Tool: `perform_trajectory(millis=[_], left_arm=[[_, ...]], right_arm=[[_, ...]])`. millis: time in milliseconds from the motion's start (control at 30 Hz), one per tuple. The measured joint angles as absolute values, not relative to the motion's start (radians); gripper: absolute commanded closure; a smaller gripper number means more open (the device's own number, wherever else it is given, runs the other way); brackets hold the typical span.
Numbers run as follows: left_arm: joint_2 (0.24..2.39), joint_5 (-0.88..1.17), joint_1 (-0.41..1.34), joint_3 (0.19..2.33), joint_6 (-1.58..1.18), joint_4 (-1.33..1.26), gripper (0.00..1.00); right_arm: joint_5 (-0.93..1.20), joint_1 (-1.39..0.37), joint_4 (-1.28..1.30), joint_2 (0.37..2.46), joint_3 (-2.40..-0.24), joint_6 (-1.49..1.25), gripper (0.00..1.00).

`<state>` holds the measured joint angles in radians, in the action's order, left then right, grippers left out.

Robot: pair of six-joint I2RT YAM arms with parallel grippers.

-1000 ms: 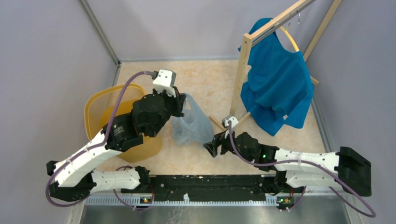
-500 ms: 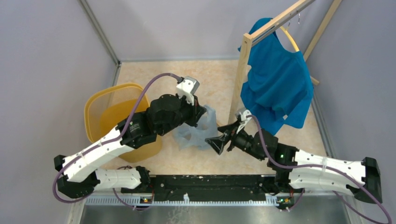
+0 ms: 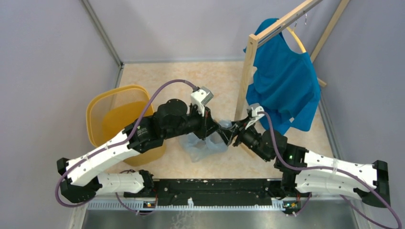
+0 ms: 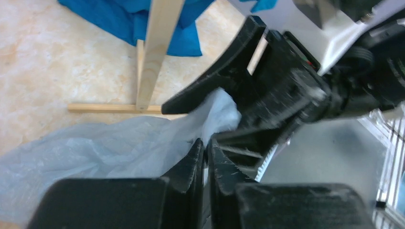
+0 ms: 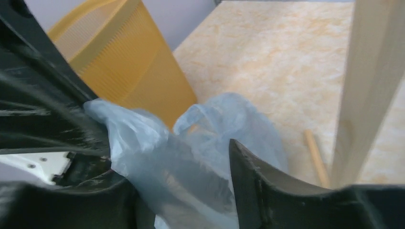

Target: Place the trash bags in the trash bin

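The trash bag (image 3: pixel 204 145), thin pale blue-grey film, hangs crumpled just right of the yellow trash bin (image 3: pixel 97 107). My left gripper (image 3: pixel 216 132) is shut on the bag's upper edge; in the left wrist view its fingertips (image 4: pixel 206 144) pinch the film (image 4: pixel 110 148). My right gripper (image 3: pixel 230 134) faces it, almost touching. Its jaws are open, and a fold of the bag (image 5: pixel 191 157) lies between them in the right wrist view, next to one finger (image 5: pixel 258 191). The bin (image 5: pixel 119 62) stands behind the bag there.
A wooden clothes rack (image 3: pixel 246 71) with a solid blue shirt (image 3: pixel 282 90) stands at the right rear. Its post (image 5: pixel 372 86) is close to my right gripper, and its foot bar (image 4: pixel 110 108) lies on the floor. Grey walls enclose the floor.
My left gripper carried the bag to the right, away from the bin. My right gripper moved up to meet it, and its open jaws now straddle the bag's top.
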<state>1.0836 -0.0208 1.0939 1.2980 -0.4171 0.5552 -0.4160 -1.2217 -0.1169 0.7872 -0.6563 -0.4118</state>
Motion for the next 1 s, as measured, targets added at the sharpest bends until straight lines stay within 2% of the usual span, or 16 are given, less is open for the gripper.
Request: perform_trajectory(millis=[67, 100, 133, 167, 300, 500, 533, 567, 600, 867, 933, 1000], left_arm=[[1.084, 0.02, 1.094, 1.294, -0.41, 0.546, 0.23], [1.084, 0.034, 1.094, 1.293, -0.406, 0.544, 0.1], [1.084, 0.041, 1.094, 1.293, -0.4, 0.545, 0.03], [1.083, 0.041, 1.094, 1.293, -0.403, 0.546, 0.01], [1.07, -0.007, 1.094, 1.293, -0.405, 0.57, 0.01], [1.0, -0.172, 1.094, 1.237, -0.424, 0.663, 0.01], [1.0, -0.187, 1.093, 1.222, -0.427, 0.677, 0.06], [1.008, -0.201, 1.094, 1.209, -0.43, 0.694, 0.17], [1.022, -0.21, 1.094, 1.202, -0.435, 0.705, 0.23], [1.288, -0.355, 1.094, 1.198, -0.432, 0.763, 0.29], [1.335, -0.377, 1.094, 1.198, -0.43, 0.766, 0.35], [1.365, -0.394, 1.094, 1.198, -0.427, 0.765, 0.47]], right_arm=[[-0.454, -1.222, -0.126, 0.778, -0.635, -0.405, 0.89], [-0.472, -1.222, -0.145, 0.766, -0.612, -0.4, 0.96], [-0.5, -1.222, -0.163, 0.746, -0.575, -0.402, 1.0], [-0.533, -1.222, -0.169, 0.721, -0.529, -0.408, 1.0], [-0.61, -1.222, -0.134, 0.66, -0.423, -0.421, 1.0], [-0.678, -1.222, -0.091, 0.542, -0.377, -0.446, 1.0], [-0.686, -1.222, -0.089, 0.525, -0.373, -0.451, 1.0], [-0.693, -1.222, -0.087, 0.506, -0.368, -0.457, 1.0], [-0.696, -1.222, -0.085, 0.495, -0.366, -0.461, 1.0], [-0.698, -1.222, -0.057, 0.485, -0.36, -0.474, 1.0], [-0.696, -1.222, -0.051, 0.484, -0.36, -0.475, 1.0], [-0.694, -1.222, -0.044, 0.484, -0.36, -0.476, 1.0]])
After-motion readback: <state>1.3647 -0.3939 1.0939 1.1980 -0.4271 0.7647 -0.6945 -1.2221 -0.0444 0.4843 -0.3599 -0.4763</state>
